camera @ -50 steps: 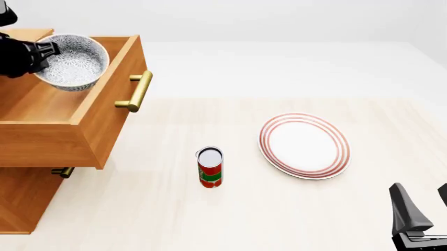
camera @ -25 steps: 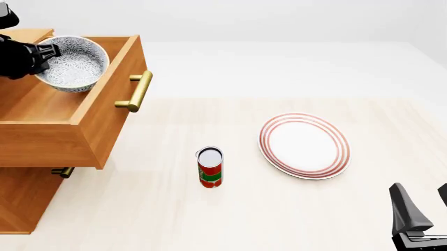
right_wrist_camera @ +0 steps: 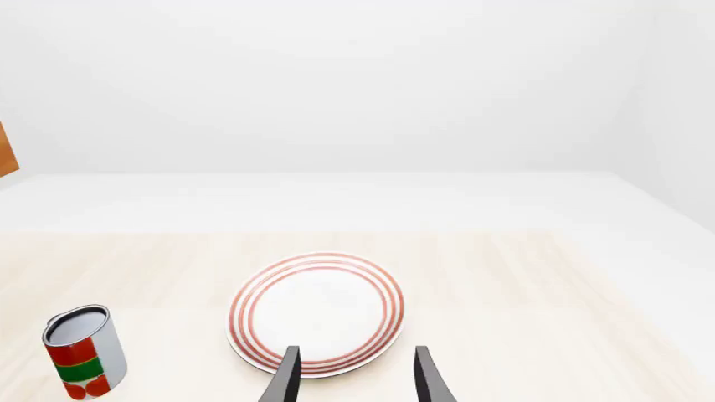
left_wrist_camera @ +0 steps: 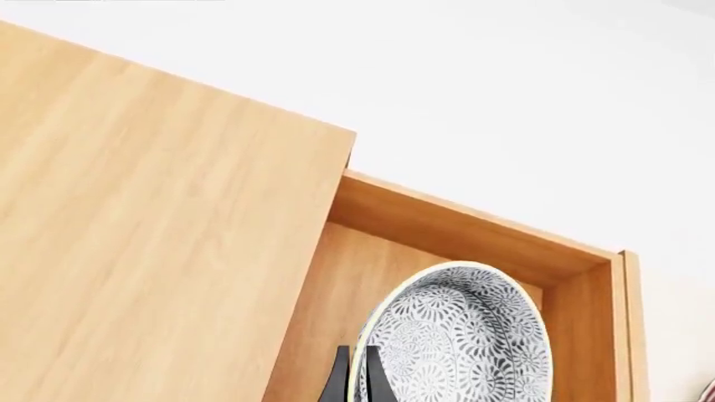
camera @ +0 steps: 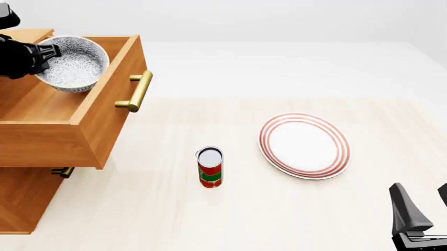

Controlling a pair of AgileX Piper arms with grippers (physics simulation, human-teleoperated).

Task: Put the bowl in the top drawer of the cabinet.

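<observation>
The speckled blue-grey bowl [camera: 75, 64] hangs tilted inside the pulled-out top drawer [camera: 104, 123], near its back. My left gripper [camera: 46, 54] is shut on the bowl's left rim. In the left wrist view the two dark fingers [left_wrist_camera: 335, 381] pinch the rim of the bowl [left_wrist_camera: 464, 343] above the drawer's floor, beside the cabinet's flat top [left_wrist_camera: 146, 209]. The drawer's brass bar handle [camera: 137, 90] faces right. The cabinet [camera: 21, 204] fills the left edge. My right gripper [camera: 423, 203] stands open at the lower right, holding nothing.
A red and green can [camera: 209, 167] stands upright at the table's middle. To its right lies a flat white plate with red rings [camera: 304, 145], in front of the right gripper [right_wrist_camera: 357, 378]. The lower drawer's small brass handle [camera: 63, 171] shows under the open drawer.
The bowl has shifted very slightly in the left gripper over the drawer, then held still. The right arm has not moved.
</observation>
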